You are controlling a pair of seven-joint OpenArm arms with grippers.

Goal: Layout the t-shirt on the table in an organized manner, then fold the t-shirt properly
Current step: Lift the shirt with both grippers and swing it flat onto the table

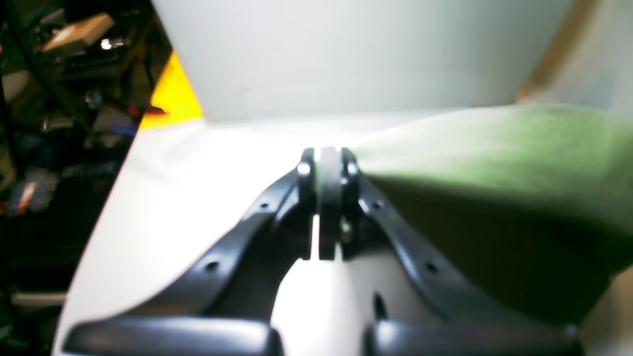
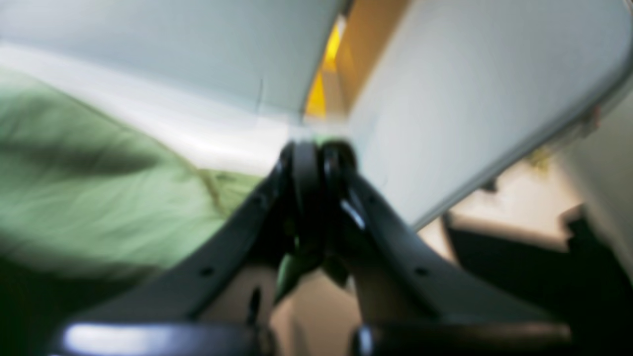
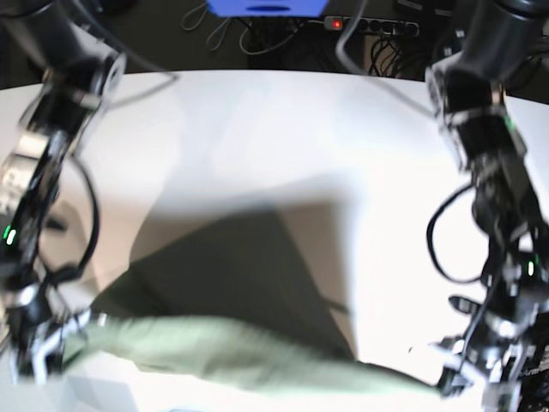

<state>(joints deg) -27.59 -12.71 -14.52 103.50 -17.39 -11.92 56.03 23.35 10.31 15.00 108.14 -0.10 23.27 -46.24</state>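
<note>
Left wrist view: the left end effector (image 1: 328,163) is clamped on an edge of the t-shirt (image 1: 504,163), which stretches away to its right above the table (image 1: 163,198).

Right wrist view: the right end effector (image 2: 316,158) pinches the cloth, which spreads to its left.

Base view: the shirt hangs stretched between both end effectors, casting a shadow (image 3: 232,266) on the table beyond them.

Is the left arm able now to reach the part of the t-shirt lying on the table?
Probably not freely: the left gripper is shut on one end of the t-shirt, stretched to the right gripper above the table.
</note>
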